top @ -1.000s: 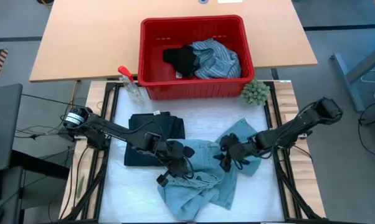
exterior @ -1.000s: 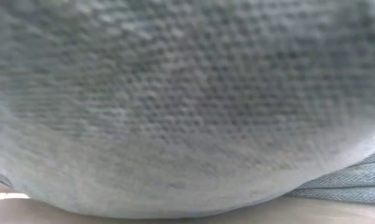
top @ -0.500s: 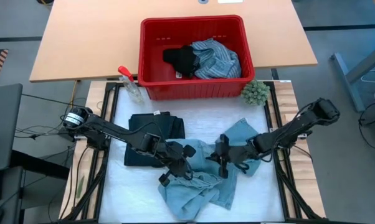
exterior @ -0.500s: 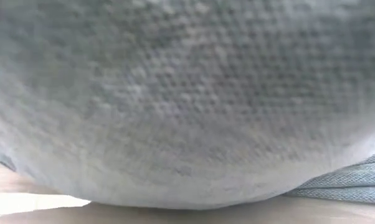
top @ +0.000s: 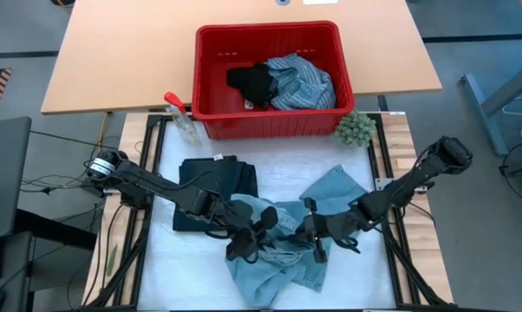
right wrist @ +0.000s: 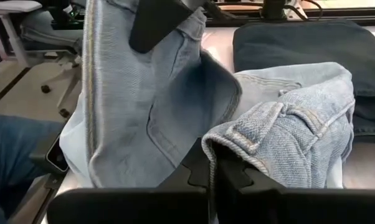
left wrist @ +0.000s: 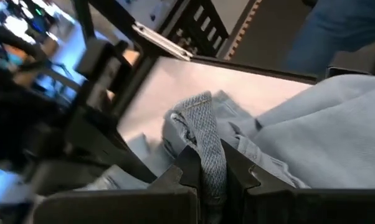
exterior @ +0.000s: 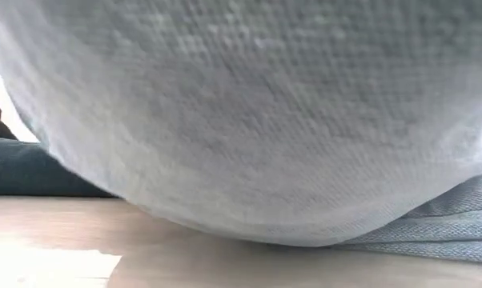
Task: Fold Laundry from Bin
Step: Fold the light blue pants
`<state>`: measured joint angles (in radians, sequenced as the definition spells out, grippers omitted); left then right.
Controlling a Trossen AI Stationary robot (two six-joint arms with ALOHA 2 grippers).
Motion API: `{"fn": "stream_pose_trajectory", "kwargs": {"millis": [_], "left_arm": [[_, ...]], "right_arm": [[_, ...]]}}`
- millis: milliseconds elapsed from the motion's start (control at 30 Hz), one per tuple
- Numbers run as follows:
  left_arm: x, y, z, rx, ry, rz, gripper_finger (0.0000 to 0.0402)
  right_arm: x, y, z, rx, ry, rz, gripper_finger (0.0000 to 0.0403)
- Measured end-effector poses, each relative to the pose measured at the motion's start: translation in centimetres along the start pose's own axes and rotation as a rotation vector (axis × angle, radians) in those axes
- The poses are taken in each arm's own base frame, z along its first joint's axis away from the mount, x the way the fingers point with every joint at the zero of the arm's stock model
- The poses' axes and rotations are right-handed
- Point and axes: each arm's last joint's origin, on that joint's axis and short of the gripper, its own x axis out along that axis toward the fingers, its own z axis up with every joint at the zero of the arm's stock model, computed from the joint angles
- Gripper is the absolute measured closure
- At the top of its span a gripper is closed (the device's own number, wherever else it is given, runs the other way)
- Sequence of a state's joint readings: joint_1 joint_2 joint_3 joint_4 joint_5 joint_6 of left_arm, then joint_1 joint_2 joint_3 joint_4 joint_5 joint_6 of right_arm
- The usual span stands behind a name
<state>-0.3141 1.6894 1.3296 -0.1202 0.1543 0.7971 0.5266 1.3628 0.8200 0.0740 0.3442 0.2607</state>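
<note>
Both the left gripper [top: 248,245] and right gripper [top: 311,236] pinch folds of the jeans [top: 278,260] between clamped fingers.

Light blue denim is seen in the jeans [top: 278,251], with paler stitched seams shown in the right wrist view. A blue-and-white stripe is carried by the shirt [top: 303,82], beside which a small black piece [top: 251,84] is seen, both inside the red bin [top: 270,126]. The folded piece [top: 216,184] is coloured dark navy. The fuzzy ball [top: 355,128] is green.
</note>
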Motion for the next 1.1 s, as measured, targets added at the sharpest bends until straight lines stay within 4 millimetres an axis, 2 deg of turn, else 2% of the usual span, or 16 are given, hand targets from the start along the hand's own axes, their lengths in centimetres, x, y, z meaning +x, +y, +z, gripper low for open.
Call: {"fn": "stream_pose_trajectory", "kwargs": {"millis": [133, 300, 433, 567, 1100], "left_arm": [[1.3, 0.0, -0.5, -0.010, -0.006, 0.029, 0.0392], [2.5, 0.3, -1.6, -0.062, 0.070, -0.029, 0.0392], [2.1, 1.2, -0.5, -0.076, 0.059, -0.017, 0.0392], [1.8, 1.6, -0.8, -0.118, 0.085, -0.037, 0.0392], [1.7, 1.0, -1.4, -0.189, 0.158, -0.094, 0.0392]], "right_arm": [[0.1, -0.1, 0.3, -0.004, -0.025, 0.002, 0.0381], [0.0, 0.2, 0.2, -0.014, -0.027, 0.017, 0.0372], [-0.2, 0.7, 0.3, -0.017, -0.031, 0.080, 0.0370], [-0.2, 0.9, 0.4, -0.013, -0.040, 0.115, 0.0365], [-0.1, 0.7, 0.7, -0.009, -0.066, 0.110, 0.0292]]}}
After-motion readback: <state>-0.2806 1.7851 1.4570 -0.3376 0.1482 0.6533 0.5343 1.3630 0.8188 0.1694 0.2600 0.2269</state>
